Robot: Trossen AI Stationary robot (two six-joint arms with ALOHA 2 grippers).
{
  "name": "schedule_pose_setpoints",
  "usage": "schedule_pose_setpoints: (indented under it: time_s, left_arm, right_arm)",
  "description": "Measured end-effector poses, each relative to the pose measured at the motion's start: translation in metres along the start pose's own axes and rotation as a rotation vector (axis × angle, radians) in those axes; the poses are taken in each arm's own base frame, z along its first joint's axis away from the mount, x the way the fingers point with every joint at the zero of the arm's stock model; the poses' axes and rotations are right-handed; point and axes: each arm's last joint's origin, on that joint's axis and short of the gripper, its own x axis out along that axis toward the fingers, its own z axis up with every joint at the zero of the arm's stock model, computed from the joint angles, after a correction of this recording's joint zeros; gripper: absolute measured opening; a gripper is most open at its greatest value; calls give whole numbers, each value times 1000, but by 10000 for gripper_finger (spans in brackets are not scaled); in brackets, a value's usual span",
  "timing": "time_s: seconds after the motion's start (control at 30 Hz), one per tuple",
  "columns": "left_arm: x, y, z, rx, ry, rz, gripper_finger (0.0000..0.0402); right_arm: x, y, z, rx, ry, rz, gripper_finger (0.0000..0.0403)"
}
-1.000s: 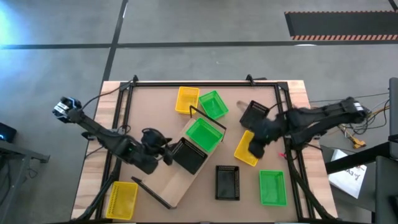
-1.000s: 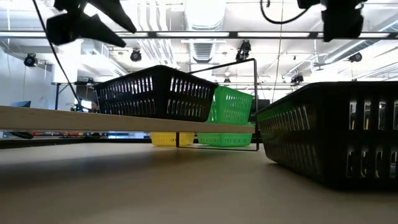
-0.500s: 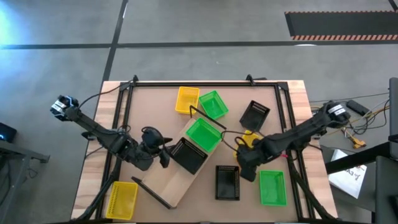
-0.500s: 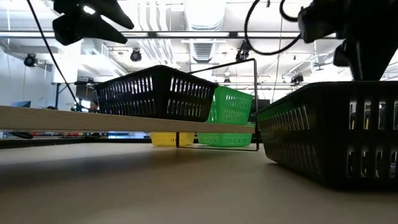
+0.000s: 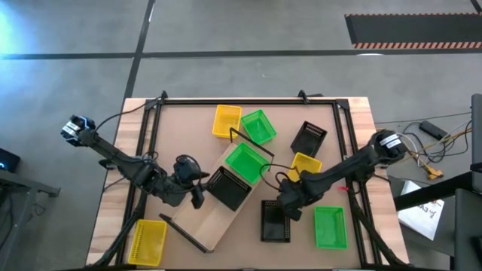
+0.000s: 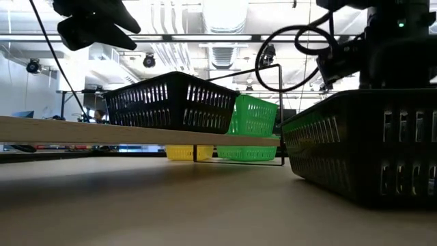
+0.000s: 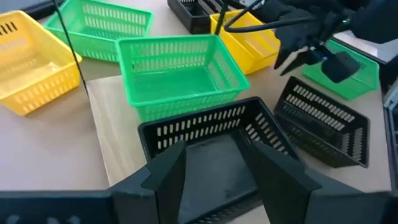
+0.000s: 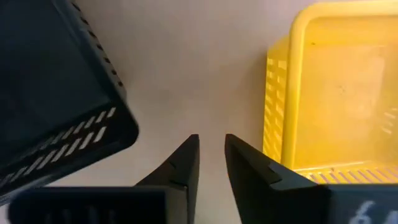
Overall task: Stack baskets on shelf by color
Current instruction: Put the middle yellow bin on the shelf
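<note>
The right gripper (image 8: 211, 152) hangs low over bare tabletop, its fingers (image 8: 183, 163) nearly together with only a narrow gap and nothing between them. It sits between a black basket (image 8: 50, 93) and a yellow basket (image 8: 336, 93), touching neither.

The left gripper (image 7: 214, 171) is partly open and empty, just above the near rim of another black basket (image 5: 228, 187). That basket stands on the shelf (image 5: 213, 223), right beside a green basket (image 5: 247, 162) also on the board. 2 more yellow, 2 green and 1 black basket lie around on the table (image 5: 188, 120).
</note>
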Motion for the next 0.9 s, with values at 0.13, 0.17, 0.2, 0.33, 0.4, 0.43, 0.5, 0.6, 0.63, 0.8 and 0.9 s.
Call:
schedule_pose_setpoints:
  time_s: [0.13, 0.17, 0.2, 0.33, 0.4, 0.43, 0.5, 0.6, 0.63, 0.8, 0.9]
  left_arm:
    - [0, -1, -1, -1, 18, -16, 164]
    - [0, -1, -1, -1, 20, -18, 164]
    - [0, -1, 0, -3, 20, -21, 164]
    - [0, -2, 0, -14, 20, -37, 164]
    - [0, -3, 1, -22, 15, -46, 164]
    - [0, -3, 1, -24, 13, -48, 164]
    - [0, -4, 2, -28, 10, -53, 164]
    - [0, -4, 2, -34, 6, -58, 164]
    - [0, -4, 2, -33, 7, -58, 164]
    - [0, -4, 2, -36, 6, -58, 164]
    - [0, -4, 2, -36, 6, -58, 164]
  right_arm:
    - [2, 0, 0, -2, 7, -10, 38]
    - [1, 0, 0, -6, 4, -8, 29]
    - [-1, 0, 0, -13, 0, -3, 20]
    - [-12, -4, -3, -39, -17, 15, 9]
    - [-20, -7, -6, -53, -24, 23, 8]
    - [-24, -9, -7, -66, -27, 27, 8]
    - [-33, -12, -9, -101, -50, 48, 8]
    - [-45, -16, -12, -129, -97, 69, 8]
    - [-48, -17, -12, -128, -110, 74, 8]
    - [-52, -24, -16, -180, -147, 62, 30]
    - [-44, -29, -20, -209, -131, 42, 69]
